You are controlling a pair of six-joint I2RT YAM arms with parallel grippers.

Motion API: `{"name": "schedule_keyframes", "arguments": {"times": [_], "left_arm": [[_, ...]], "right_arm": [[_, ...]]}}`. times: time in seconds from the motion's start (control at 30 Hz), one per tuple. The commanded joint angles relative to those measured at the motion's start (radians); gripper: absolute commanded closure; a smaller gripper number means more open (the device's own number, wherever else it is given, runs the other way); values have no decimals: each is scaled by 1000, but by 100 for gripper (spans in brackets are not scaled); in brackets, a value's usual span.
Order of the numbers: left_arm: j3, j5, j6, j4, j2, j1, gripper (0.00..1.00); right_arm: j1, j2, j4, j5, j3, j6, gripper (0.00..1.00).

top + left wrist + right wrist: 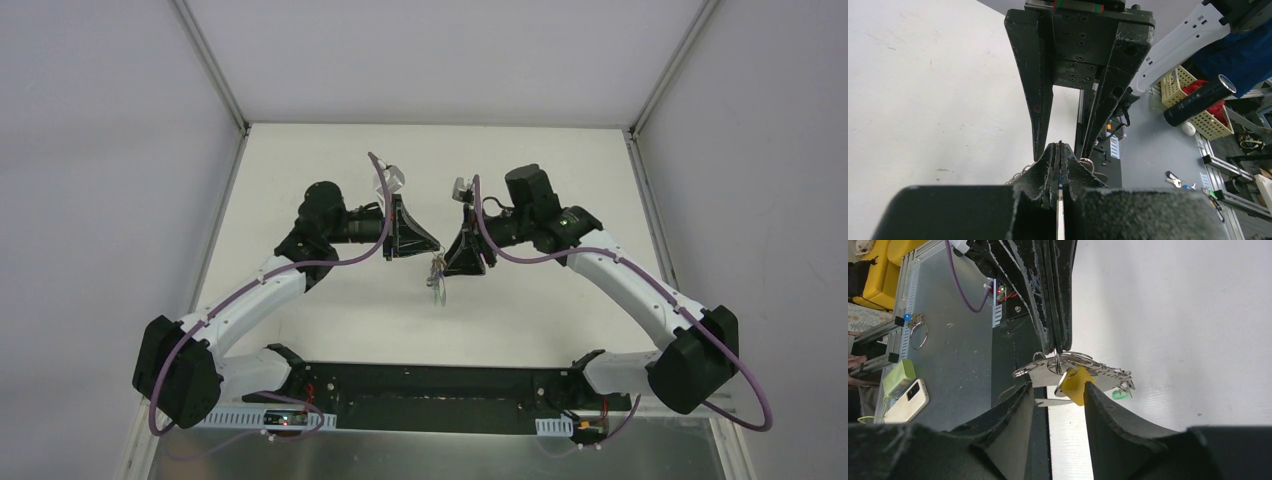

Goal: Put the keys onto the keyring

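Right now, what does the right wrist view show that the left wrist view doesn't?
Only the right wrist view shows the yellow key, a green key and the flat keyring, with the yellow key inside the open right gripper. Only the left wrist view shows the thin metal strip pinched in the shut left gripper. Both show the two grippers meeting tip to tip over the white table.

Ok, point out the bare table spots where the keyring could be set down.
Bare table lies between the held keyring and the black base bar; another strip borders the back wall. Crowded: the middle, where the left gripper and right gripper meet.
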Motion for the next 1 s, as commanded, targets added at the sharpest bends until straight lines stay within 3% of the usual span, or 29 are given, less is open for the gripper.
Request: {"name": "schedule_keyframes", "arguments": {"times": [0.0, 0.27, 0.53, 0.7, 0.87, 0.97], "left_arm": [[38, -16, -14, 32, -6, -2, 100], [38, -14, -30, 42, -4, -1, 100], [36, -15, -32, 41, -6, -1, 100], [36, -18, -25, 34, -5, 0, 100], [34, -16, -17, 30, -7, 12, 100], [37, -11, -14, 30, -9, 17, 100]], "right_arm": [[13, -2, 39, 3, 7, 11, 55], [28, 27, 58, 43, 10, 27, 60], [35, 38, 73, 94, 15, 42, 76], [35, 23, 66, 110, 15, 29, 92], [29, -18, 31, 96, 8, -23, 100], [17, -45, 20, 110, -2, -39, 100]]}}
